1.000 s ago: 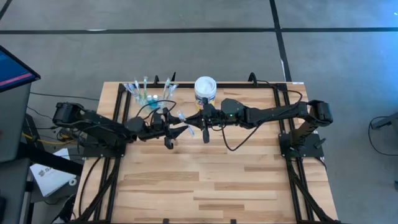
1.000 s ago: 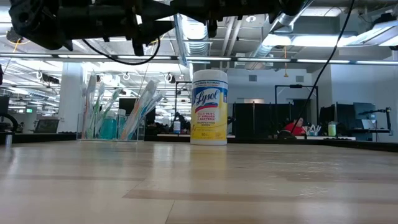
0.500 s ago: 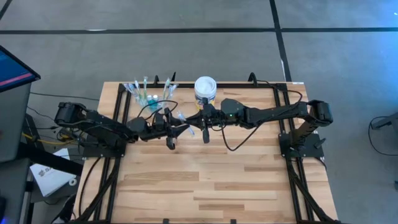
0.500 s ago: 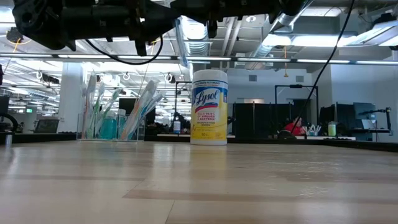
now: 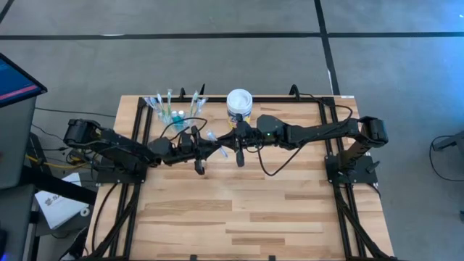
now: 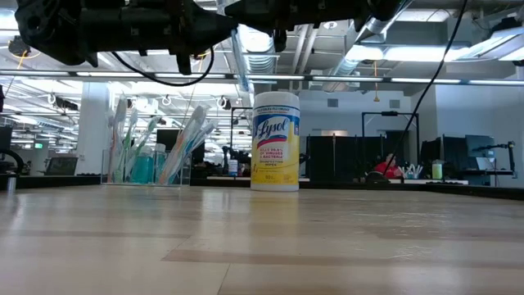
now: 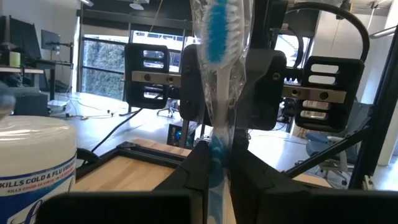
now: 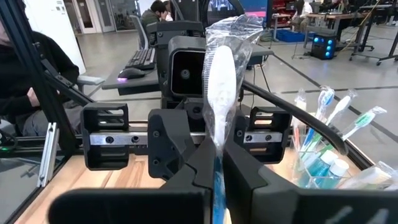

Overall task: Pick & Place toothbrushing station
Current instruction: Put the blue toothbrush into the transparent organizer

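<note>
Toothbrush [image 7: 214, 74] hung mid-air above the surface, wrapped, gripped by both left pincer [image 5: 212, 150] and right pincer [image 5: 226, 142] — apparently a handover.

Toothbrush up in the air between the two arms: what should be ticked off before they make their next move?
1. Left gripper shut on the wrapped toothbrush: ok.
2. Right gripper shut on the same brush: ok.
3. Brush held well above the table: ok.
4. Clear cup upright at the far edge: ok.
5. Room in the cup for another brush: cannot tell.
6. Yellow-labelled tub standing apart from the cup: ok.
</note>
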